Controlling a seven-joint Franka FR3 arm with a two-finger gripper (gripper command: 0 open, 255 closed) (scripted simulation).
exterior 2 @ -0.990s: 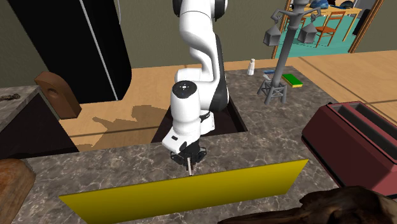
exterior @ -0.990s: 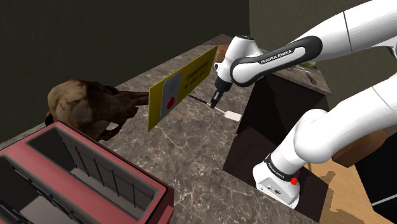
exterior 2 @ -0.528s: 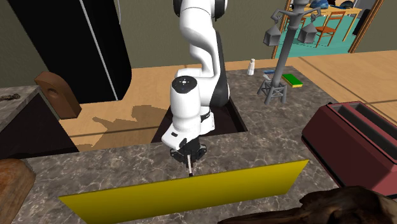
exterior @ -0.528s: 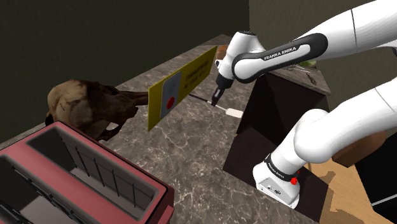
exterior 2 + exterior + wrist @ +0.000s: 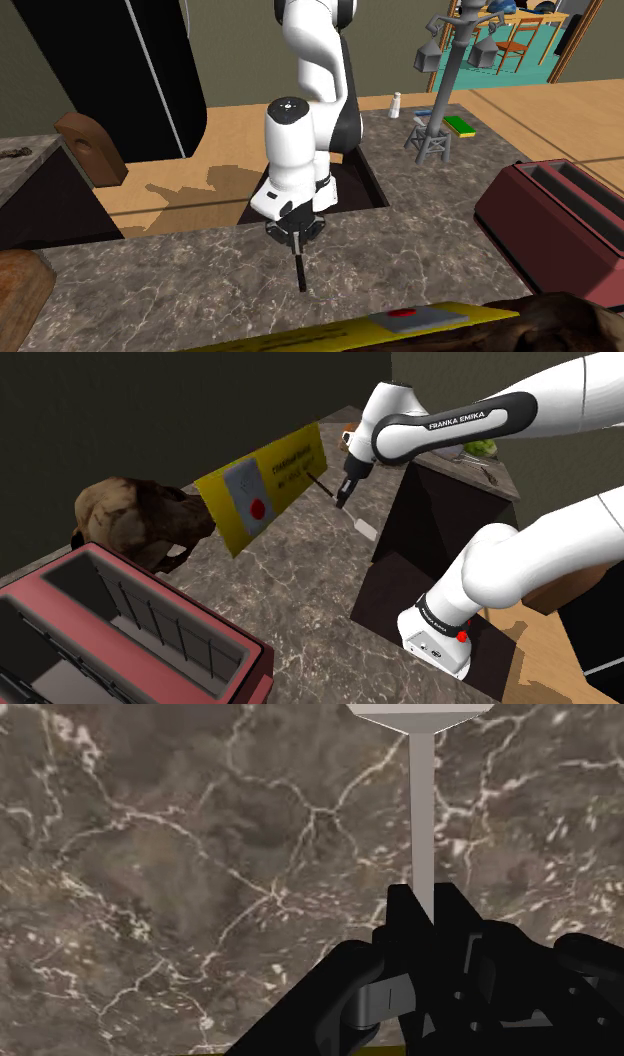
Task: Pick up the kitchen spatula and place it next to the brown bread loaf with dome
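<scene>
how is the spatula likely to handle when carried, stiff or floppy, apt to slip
Probably stiff: the spatula runs dead straight from the end effector, with no sag. Likely light, being so thin. It might pivot in the grip, since the fingers clasp only the narrow handle, with the blade far out.

White arm [image 5: 520, 557], dark joints [image 5: 385, 440], FRANKA EMIKA lettering [image 5: 460, 422], red base dot [image 5: 462, 635], black fingers [image 5: 402, 926]

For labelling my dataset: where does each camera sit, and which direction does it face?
Shoulder view: beside the stand, looking over the dark marble counter; white arm, black gripper show.
Second exterior view: across the counter, facing the arm.
Wrist view: on the gripper, looking down; fingers clasp the pale thin-handled spatula.
Exterior views share the yellow sign board.
</scene>
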